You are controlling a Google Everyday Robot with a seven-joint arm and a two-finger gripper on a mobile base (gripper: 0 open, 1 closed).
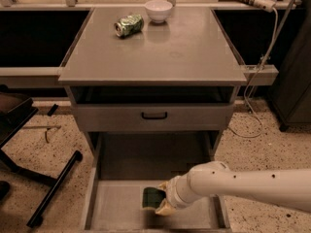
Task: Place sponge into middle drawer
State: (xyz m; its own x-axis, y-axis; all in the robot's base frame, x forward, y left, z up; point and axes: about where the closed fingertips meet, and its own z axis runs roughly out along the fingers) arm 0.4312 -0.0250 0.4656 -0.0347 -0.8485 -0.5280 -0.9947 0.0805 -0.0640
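The sponge (152,197), dark green on the side that shows, is held in my gripper (162,204), which is shut on it. The white arm reaches in from the right, low over the pulled-out middle drawer (119,210), a wide grey box with a flat floor and thin side walls. The sponge hangs over the middle of the drawer floor, a dark shadow under it. I cannot tell whether it touches the floor.
Above is a closed grey drawer front with a black handle (154,115). On the cabinet top (160,52) lie a crushed green can (128,25) and a white bowl (159,10). A black chair base (43,178) stands at left. Cables hang at right (257,76).
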